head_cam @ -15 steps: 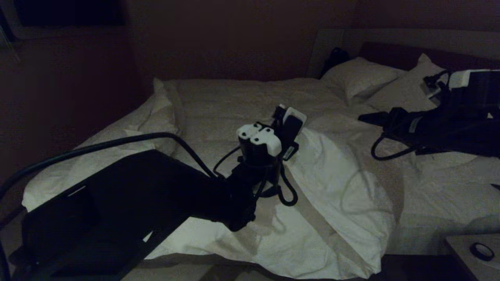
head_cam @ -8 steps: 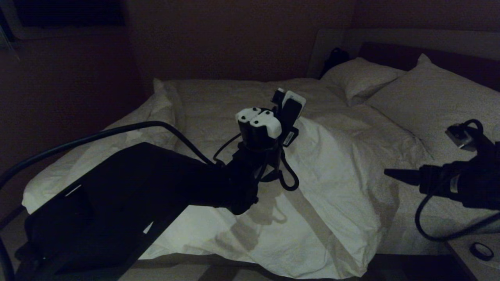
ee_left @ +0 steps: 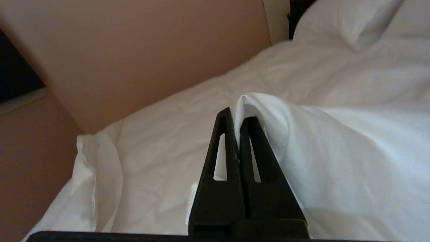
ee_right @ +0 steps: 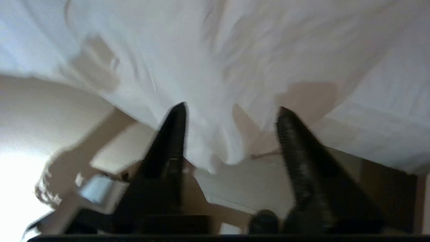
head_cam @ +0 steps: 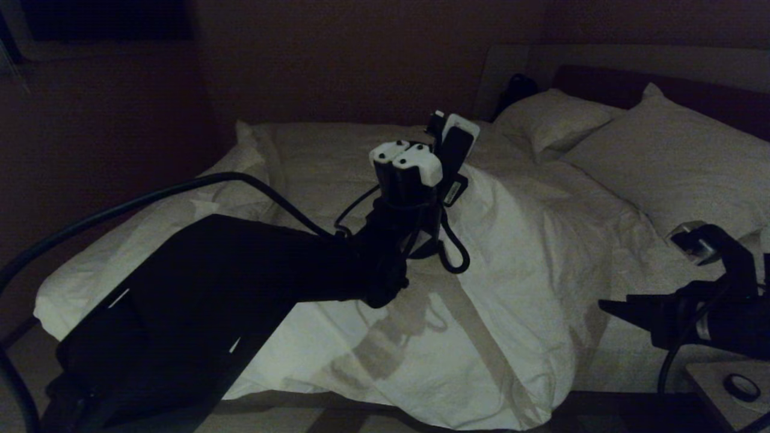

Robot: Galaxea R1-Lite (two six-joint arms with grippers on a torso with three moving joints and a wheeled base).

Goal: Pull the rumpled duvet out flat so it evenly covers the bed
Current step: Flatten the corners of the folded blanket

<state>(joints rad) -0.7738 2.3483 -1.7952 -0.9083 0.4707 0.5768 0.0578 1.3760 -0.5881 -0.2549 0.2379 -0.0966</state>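
The white, creased duvet (head_cam: 529, 252) lies across the bed (head_cam: 601, 81), bunched toward the near side, and its edge hangs over the front. My left arm (head_cam: 403, 180) reaches over the middle of the bed. The left gripper (ee_left: 238, 116) is shut on a raised fold of the duvet (ee_left: 336, 151), which drapes off to one side of the fingers. My right gripper (head_cam: 610, 308) sits low at the bed's near right edge, pointing at the duvet's hanging edge. In the right wrist view this gripper (ee_right: 231, 111) is open, with the duvet's hem (ee_right: 201, 67) hanging just beyond its fingertips.
Two white pillows (head_cam: 553, 120) (head_cam: 662, 162) lie against the dark headboard at the far right. A pale nightstand (head_cam: 716, 397) with a small dark ring (head_cam: 741, 388) stands at the lower right, just below the right arm. A wall runs behind the bed's far side.
My right arm has swung down from above the pillows to the bed's near right edge. My left arm has lifted the held duvet fold higher and farther back.
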